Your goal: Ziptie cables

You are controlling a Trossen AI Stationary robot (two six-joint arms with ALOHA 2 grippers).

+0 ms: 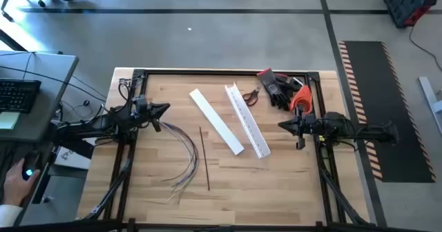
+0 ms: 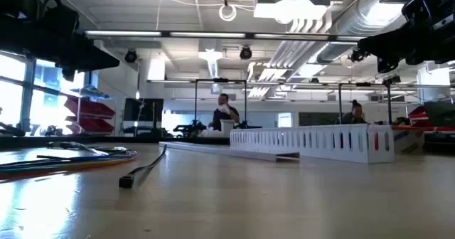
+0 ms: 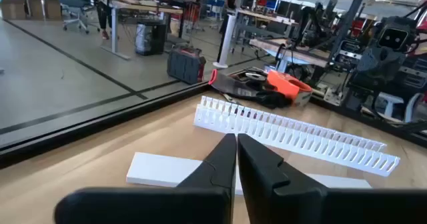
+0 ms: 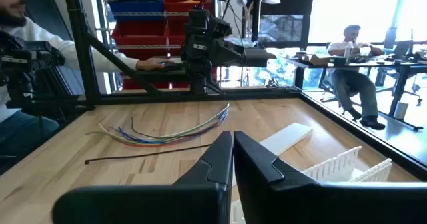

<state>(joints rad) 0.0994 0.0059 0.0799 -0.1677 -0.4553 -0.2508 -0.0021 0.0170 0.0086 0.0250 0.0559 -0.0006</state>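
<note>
The left gripper (image 1: 166, 108) hangs at the table's (image 1: 276, 190) left edge, fingers pressed together on nothing. Just beside it the cables (image 1: 185, 156) lie in a loose curve, a dark ziptie (image 1: 205, 158) alongside. 2 white channels (image 1: 246, 119) follow. The right gripper (image 1: 282, 125) hangs at the right edge, fingers likewise together, empty.

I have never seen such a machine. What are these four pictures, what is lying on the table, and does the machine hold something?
It is a robot with two dark arms at a wooden table. One picture looks down from above, one looks level across the tabletop, and two come from cameras on the wrists. The left gripper and right gripper hover at opposite sides, both shut and empty. Between them lie the cables, a thin dark ziptie, a flat white cover and a slotted white channel. Gloves lie at the far edge.
</note>
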